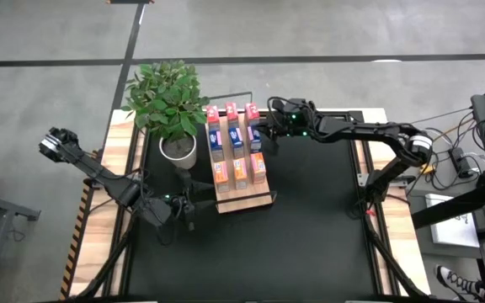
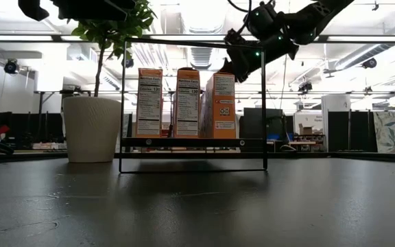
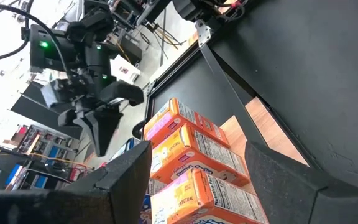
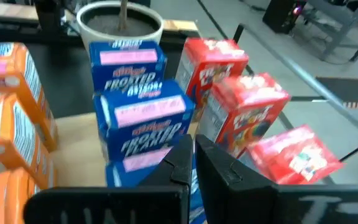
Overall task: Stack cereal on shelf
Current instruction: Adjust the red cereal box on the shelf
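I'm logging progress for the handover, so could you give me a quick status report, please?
Right gripper shut, empty, at the shelf's far end by the red cereal boxes. Left gripper open, waiting near the shelf's front. Nine boxes shelved. Potted plant beside the shelf.

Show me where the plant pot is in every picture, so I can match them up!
High view: the white plant pot sits left of the shelf.
Low view: the pot stands left of the shelf's wire frame.
Left wrist view: not in it.
Right wrist view: the pot is behind the blue boxes.
Shared landmark: the orange boxes.
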